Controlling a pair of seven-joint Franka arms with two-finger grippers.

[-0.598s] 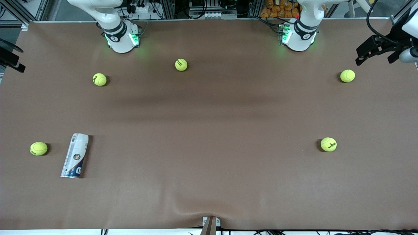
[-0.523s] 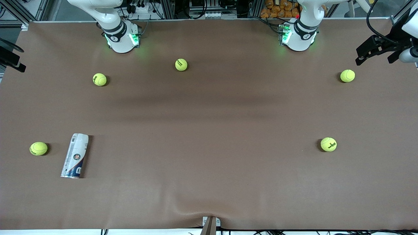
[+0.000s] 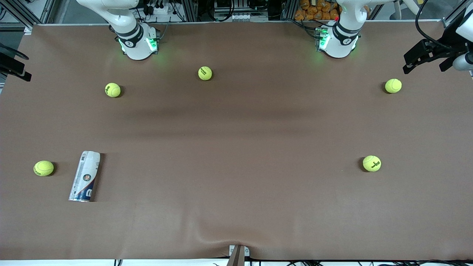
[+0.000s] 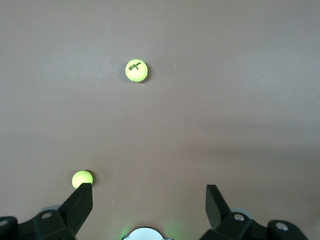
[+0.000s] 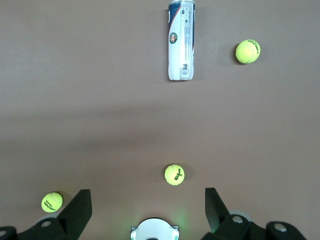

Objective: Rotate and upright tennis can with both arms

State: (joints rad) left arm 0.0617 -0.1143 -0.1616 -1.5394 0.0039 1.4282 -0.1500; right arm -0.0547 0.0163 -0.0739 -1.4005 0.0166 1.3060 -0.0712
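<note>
The tennis can (image 3: pixel 85 176) lies on its side on the brown table, toward the right arm's end and near the front camera. Its silver rim points at that camera. In the right wrist view the tennis can (image 5: pixel 181 40) shows whole, with a white and dark-blue label. My right gripper (image 5: pixel 147 204) hangs high over the right arm's end of the table, open and empty, well away from the can. My left gripper (image 4: pixel 147 199) hangs high over the left arm's end, also open and empty.
Several yellow-green tennis balls lie scattered: one ball (image 3: pixel 43 168) beside the can, another (image 3: pixel 112 89) near the right arm's base (image 3: pixel 137 43), others (image 3: pixel 205 73) (image 3: pixel 393 85) (image 3: pixel 371 163) farther along. The left arm's base (image 3: pixel 338 40) stands at the table's edge.
Both hands at the edges of the front view have shifted only very slightly. The can and the balls have not moved.
</note>
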